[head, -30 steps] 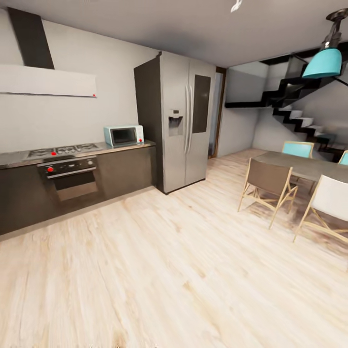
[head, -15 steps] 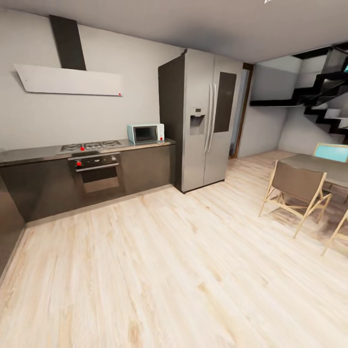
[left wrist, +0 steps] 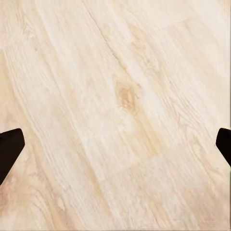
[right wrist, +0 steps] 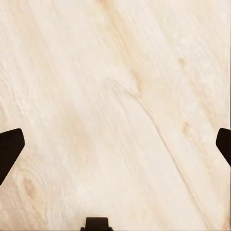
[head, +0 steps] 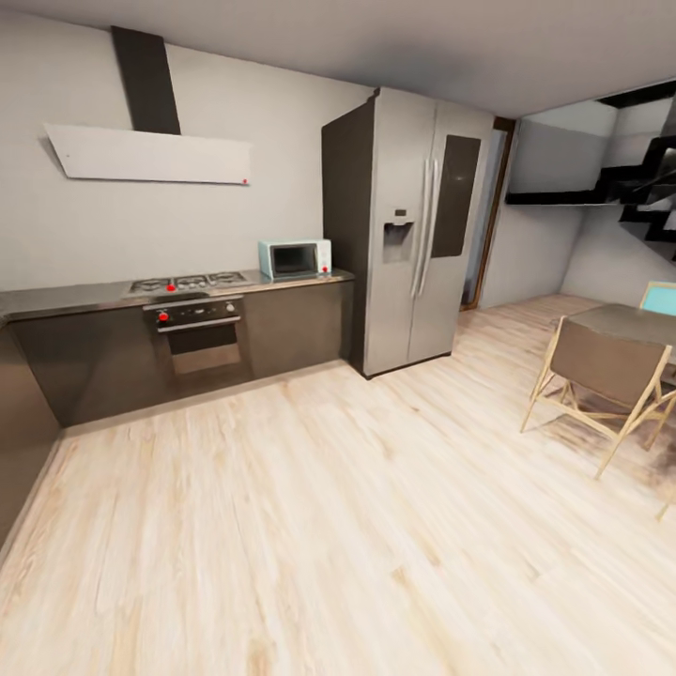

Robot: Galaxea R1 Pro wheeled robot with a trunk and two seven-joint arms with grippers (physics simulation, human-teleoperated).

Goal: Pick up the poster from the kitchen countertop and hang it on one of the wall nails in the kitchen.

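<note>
Head view: counter (head: pixel 84 299) with hob, microwave (head: pixel 295 259), fridge (head: pixel 413 225); poster not sighted, sink section unseen. Left tool (left wrist: pixel 115 144), right tool (right wrist: pixel 115 144) spread, empty, over wooden floor (head: pixel 329 526). Advice: scan further along counter before approaching.

Pale grained wood floor (head: pixel 357 526), brushed-metal fridge (head: pixel 418 225), smooth glossy dark cabinets (head: pixel 291 329), matt grey wall (head: pixel 282 178).
</note>
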